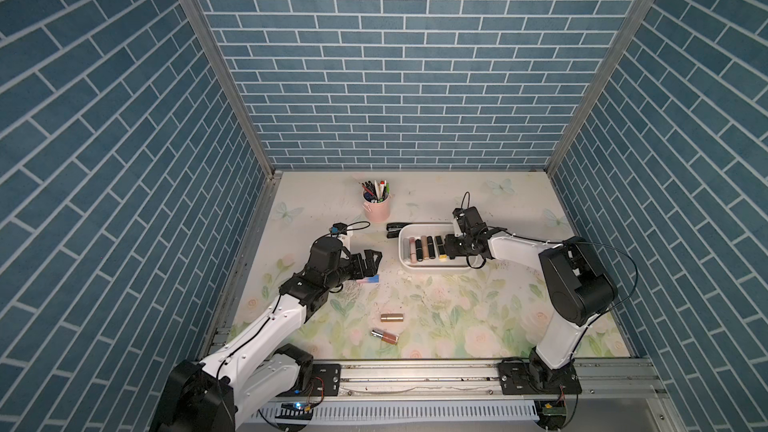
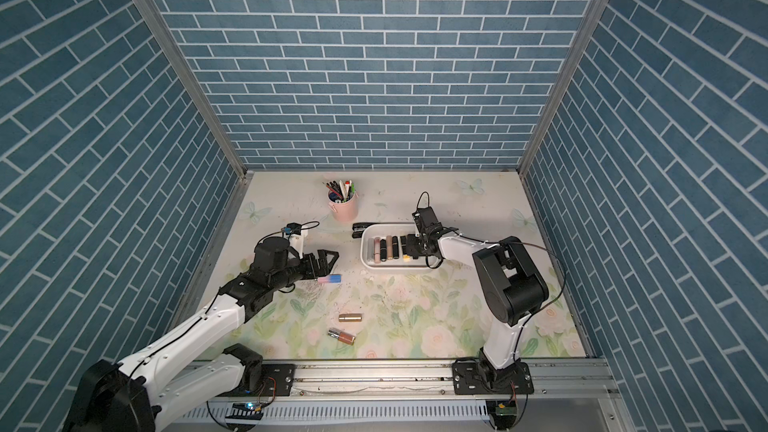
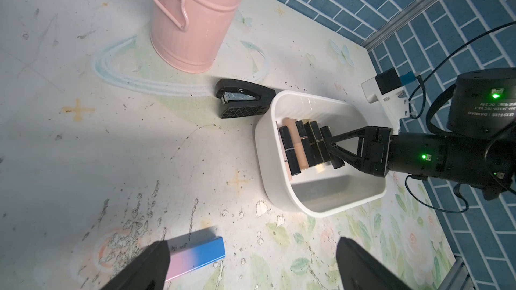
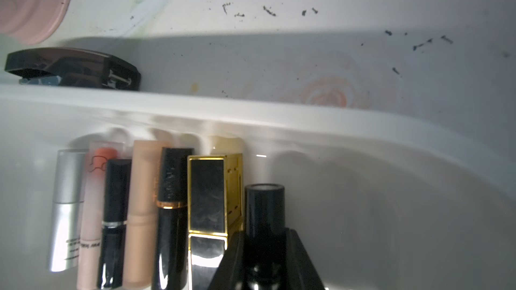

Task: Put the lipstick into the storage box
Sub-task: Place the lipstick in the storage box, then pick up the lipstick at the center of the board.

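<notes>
The right gripper [image 4: 264, 235], clamped on a black lipstick [image 4: 264, 205] inside the storage box [image 1: 432, 267], seemed due to release it; the left gripper [image 3: 251, 246] gaped empty.

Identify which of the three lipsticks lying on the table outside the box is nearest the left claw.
The pink-and-blue lipstick, right at the open left claw; the gold lipstick and the silver-capped lipstick lie farther off.

storage box [image 1: 428, 268]: 1 | lipsticks [image 4: 142, 205]: 7 inside, 3 outside | pen cup [image 1: 377, 210]: 1 | stapler [image 1: 392, 230]: 1
</notes>
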### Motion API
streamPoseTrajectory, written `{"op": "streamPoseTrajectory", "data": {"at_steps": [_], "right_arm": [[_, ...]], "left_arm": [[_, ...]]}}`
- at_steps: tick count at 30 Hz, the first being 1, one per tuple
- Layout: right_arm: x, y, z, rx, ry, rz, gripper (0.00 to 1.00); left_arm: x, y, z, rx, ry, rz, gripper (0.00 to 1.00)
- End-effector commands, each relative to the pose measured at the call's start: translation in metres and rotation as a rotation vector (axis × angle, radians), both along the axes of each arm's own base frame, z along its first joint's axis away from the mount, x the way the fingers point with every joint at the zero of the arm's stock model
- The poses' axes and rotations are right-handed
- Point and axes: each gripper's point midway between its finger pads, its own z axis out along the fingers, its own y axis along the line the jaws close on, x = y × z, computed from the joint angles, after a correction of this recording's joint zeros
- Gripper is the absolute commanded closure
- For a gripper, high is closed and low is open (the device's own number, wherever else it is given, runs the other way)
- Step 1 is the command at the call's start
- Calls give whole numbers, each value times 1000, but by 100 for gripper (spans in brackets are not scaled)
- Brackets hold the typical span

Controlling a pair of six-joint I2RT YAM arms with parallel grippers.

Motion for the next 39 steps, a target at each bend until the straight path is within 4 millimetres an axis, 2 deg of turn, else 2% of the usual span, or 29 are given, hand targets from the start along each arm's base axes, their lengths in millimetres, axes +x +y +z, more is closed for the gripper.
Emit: {"op": "streamPoseTrajectory", "data": {"at_steps": [1,5,10,13,16,22,25,30,34,39], "right_arm": [[6,7,8,22,-22,33,72],[7,10,28,42,-65,49,67],[1,22,77,50,-173,131,55],[-10,40,101,63,-213,231,52],[-31,64,116,64,-235,356,52],[-80,105,122,23,-245,578,52],[-93,116,124,46,-249,619,52],[-104,127,125,100,-270,660,51],[-128,139,115,167,-270,808,46],[-160,144,95,117,-346,1008,45]], "left_arm": [[3,0,6,13,-16,1,0],[3,1,7,16,-19,3,0],[4,3,10,15,-29,15,1],[4,2,13,8,-33,17,0],[3,3,15,3,-35,20,0],[0,10,25,-5,-59,51,1],[-2,13,27,-4,-65,66,0],[-4,23,31,20,-81,107,0],[-7,35,37,43,-114,148,0],[-12,38,49,37,-180,139,0]]}}
